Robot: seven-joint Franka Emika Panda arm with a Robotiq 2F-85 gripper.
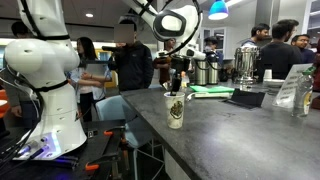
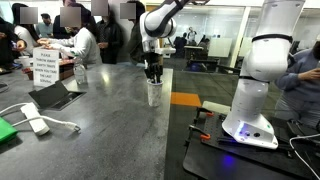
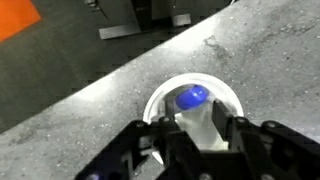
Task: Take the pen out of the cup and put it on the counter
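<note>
Evidently my pincer (image 3: 190, 148) hung part open, nothing held, directly above cup (image 3: 160, 100) at lower centre of wrist view. Pen (image 3: 192, 97) stood inside cup, only blue tip showing. Cup sat on bench (image 3: 260, 60) near its edge. I judged pen light, stiff, smooth, likely slippery: pinch exposed top end squarely. Paper cup light, soft, tippy: keep off rim.
</note>
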